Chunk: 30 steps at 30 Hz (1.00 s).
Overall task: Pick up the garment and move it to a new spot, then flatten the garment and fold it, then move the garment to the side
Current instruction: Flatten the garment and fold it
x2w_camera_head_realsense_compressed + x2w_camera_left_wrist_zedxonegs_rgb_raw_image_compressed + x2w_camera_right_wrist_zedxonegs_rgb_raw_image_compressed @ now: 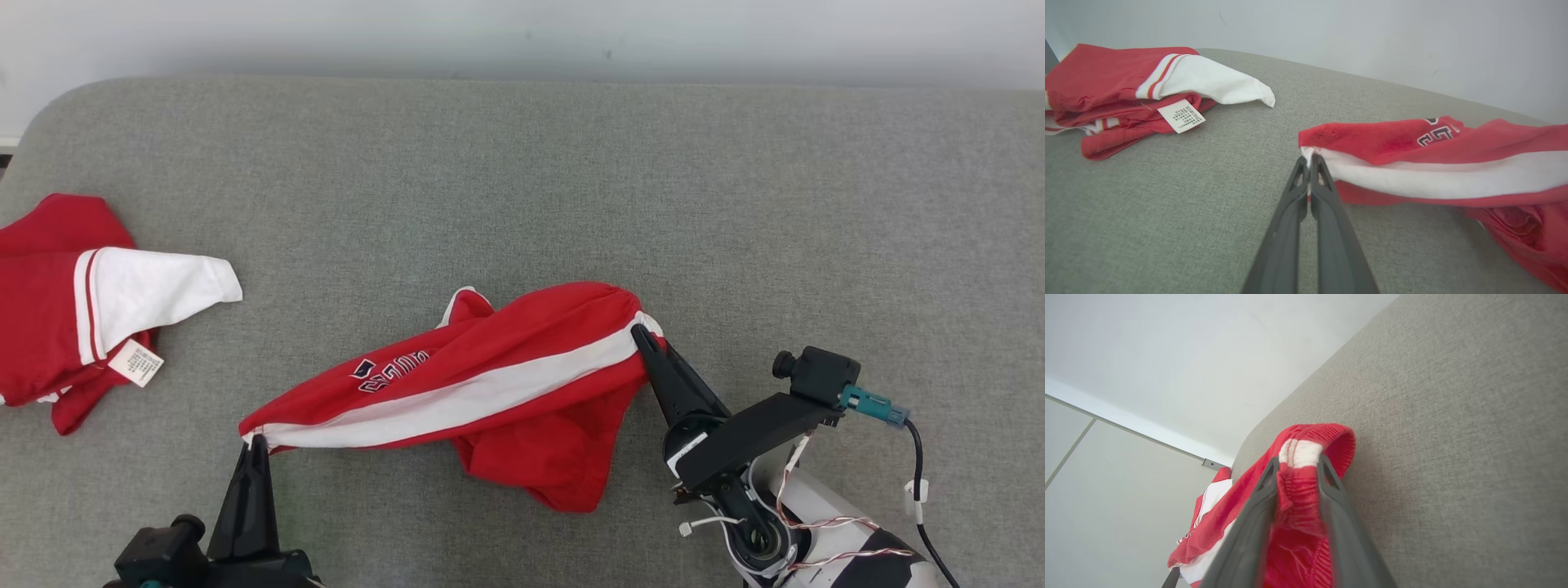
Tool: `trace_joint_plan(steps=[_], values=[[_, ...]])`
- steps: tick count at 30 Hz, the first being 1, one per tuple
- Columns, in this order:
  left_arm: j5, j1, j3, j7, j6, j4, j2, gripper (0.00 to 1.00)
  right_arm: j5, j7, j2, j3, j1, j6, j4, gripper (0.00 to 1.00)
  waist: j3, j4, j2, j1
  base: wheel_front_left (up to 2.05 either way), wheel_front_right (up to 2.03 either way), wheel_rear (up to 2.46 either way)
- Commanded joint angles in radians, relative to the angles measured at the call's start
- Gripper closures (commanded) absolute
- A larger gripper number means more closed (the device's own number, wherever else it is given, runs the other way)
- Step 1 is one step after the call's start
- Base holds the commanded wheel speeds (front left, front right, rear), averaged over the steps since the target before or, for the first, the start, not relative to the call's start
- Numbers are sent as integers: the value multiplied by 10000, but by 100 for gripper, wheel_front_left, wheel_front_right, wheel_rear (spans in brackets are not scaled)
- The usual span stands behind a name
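The head camera is looking steeply down from high above the grey cushion (522, 163), wall (522, 33) along the top. The left wrist camera is skimming low along the left gripper (1309, 161), close in, facing that wall. The right wrist camera is peering, rolled sideways, along the right gripper (1299, 461). All three are sharing the red garment (490, 384).

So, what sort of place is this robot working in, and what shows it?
Probably an indoor test room for clothes folding: a grey padded surface against a plain white wall, a red garment in the middle, and a second garment at the left.
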Motion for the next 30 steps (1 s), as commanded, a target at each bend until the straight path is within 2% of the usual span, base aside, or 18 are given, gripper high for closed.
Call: trace_joint_plan(steps=[1, 3, 5, 7, 8, 18, 21, 25, 26, 30], values=[[85, 50, 10, -34, 45, 37, 10, 100, 67, -5, 19, -16, 22, 30, -36, 58, -59, -19, -1, 0, 0, 0, 0], [101, 93, 30, -34, 54, 47, 10, 100, -18, -5, 40, -119, 82, 30, -50, 59, -134, -46, -1, 0, 0, 0, 0], [131, 134, 67, -34, 48, 54, 10, 100, -141, -6, 76, -232, 151, 30, -79, 70, -223, -71, -1, 0, 0, 0, 0], [111, 162, 119, -34, 23, 21, 11, 100, -293, -6, 104, -444, 206, 30, -130, 95, -333, -99, -1, 0, 0, 0, 0], [146, 150, 146, -34, 4, -22, 13, 100, -398, -6, 112, -564, 245, 30, -156, 100, -388, -115, -1, 0, 0, 0, 0], [952, -839, 324, -34, -249, -800, 76, 100, -1696, -8, -50, -1455, 121, 30, -741, 100, -1130, -325, -1, 0, 0, 0, 0], [1137, -1601, -135, -34, -262, -1021, 560, 100, -2124, -8, -301, -1582, -234, 30, -956, 100, -1431, -396, -1, 0, 0, 0, 0], [830, -3006, -1024, -34, -254, -857, 1774, 100, -2455, -7, -778, -1489, -1038, 30, -1058, 100, -1802, -503, -1, 0, 0, 0, 0], [565, -3773, -1432, -34, -254, -606, 2377, 100, -2506, 17, -1028, -1402, -1532, 30, -1043, 100, -1911, -563, -1, 0, 0, 0, 0], [414, -5395, -2025, -34, -254, -310, 3373, 100, -2635, 386, -1429, -1225, -2560, 19, -930, 100, -1768, -710, -1, 0, 0, 0, 0]])
